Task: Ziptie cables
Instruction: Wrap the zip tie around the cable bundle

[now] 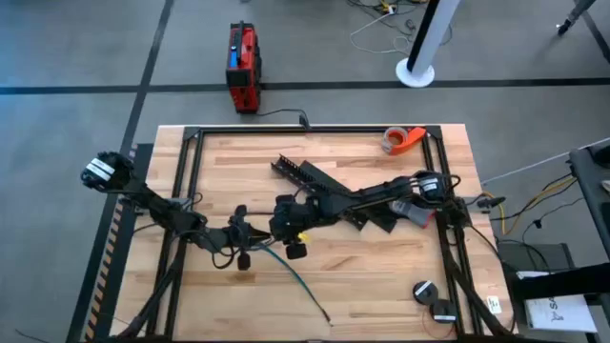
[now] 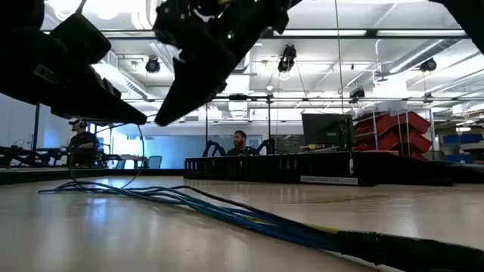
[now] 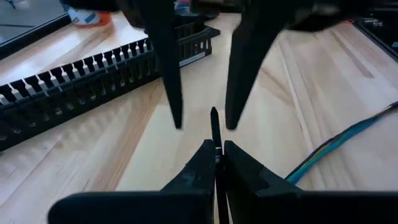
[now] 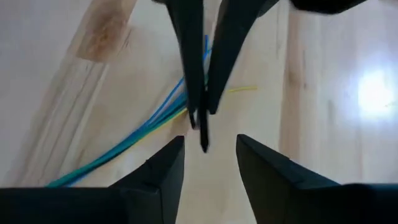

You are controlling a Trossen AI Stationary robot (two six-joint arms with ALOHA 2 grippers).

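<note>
The cables (image 1: pixel 303 286) lie on the worktop (image 1: pixel 381 276), just beside both end effectors. The left end effector (image 3: pixel 217 152) is pressed together on a thin dark strip (image 3: pixel 214 121). Facing it, the right end effector (image 4: pixel 208 146) is spread. Beyond them lies the black slotted rail (image 3: pixel 74 93).

Near the table's (image 1: pixel 381 276) middle the left gripper (image 1: pixel 250 232) and right gripper (image 1: pixel 283 225) are meeting tip to tip above the cables (image 1: pixel 303 284), which are trailing toward the front edge, while the slotted rail (image 1: pixel 303 172) is lying behind them and a tape roll (image 1: pixel 401 140) farther back right.
</note>
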